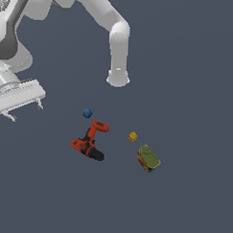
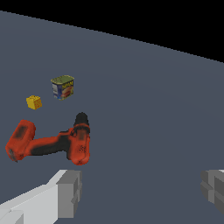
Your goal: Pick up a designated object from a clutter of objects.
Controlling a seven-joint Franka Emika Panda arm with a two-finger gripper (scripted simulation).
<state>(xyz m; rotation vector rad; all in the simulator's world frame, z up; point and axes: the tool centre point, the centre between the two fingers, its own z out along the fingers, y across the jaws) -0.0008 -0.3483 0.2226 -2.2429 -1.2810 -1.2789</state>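
Drill lying flat on the worktop, claw spread and empty off to one side of it.
Body red-orange, chuck black, L-shaped; no marking legible. Olive-green can carries a red-yellow label, lettering too small to read. Yellow cube sits between them; blue ball just beside the drill.

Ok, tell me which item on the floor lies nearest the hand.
The drill; the blue ball, cube and can lie farther from the hand.
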